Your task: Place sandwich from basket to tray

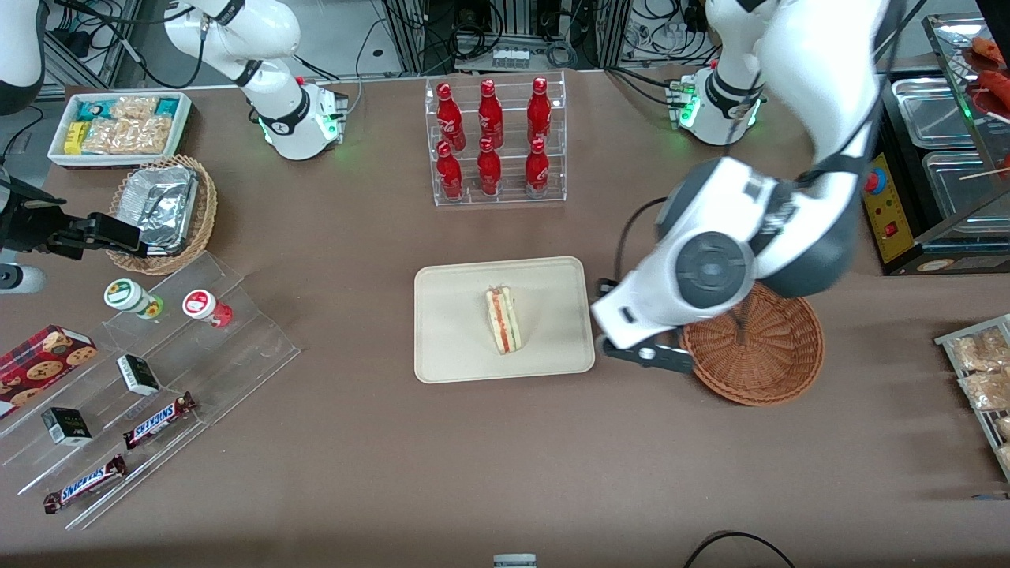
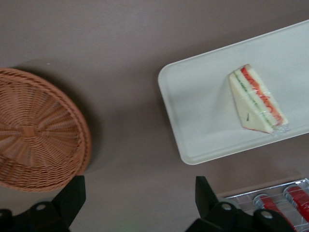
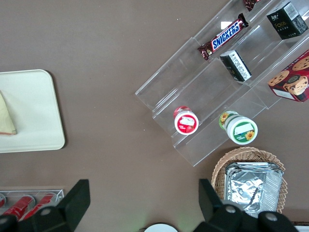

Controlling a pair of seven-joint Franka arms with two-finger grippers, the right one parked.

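**A:** What else sits on the tabletop [image 1: 355,442]?

**B:** A clear rack of red bottles [image 1: 495,140] stands farther from the front camera than the tray [image 1: 458,347], near the table's middle. Toward the parked arm's end lie a white bin of snack packets [image 1: 120,128], a tan wicker basket with a foil container [image 1: 163,211], and clear stepped shelves [image 1: 150,394] carrying two small cups, little dark boxes, chocolate bars and a box of cookies. Bagged snacks [image 1: 978,371] lie at the working arm's edge. Nothing stands between the tray and the reddish-brown basket [image 1: 769,359]; only bare tabletop separates them.

**A:** Where is the sandwich?

**B:** The sandwich [image 1: 503,319] lies flat near the middle of the tray, its red and green filling edge showing. The basket holds nothing.

**A:** And the gripper?

**B:** The gripper [image 2: 140,203] hangs above the strip of tabletop between the tray and the basket, well apart from the sandwich and touching nothing. Its two dark fingers [image 2: 72,195] are spread wide with nothing between them.

**A:** How is the arm posed?

**B:** The working arm [image 1: 797,158] reaches from its base at the table's edge farthest from the camera, folds at a raised elbow, and its wrist points down, overhanging the basket's rim.
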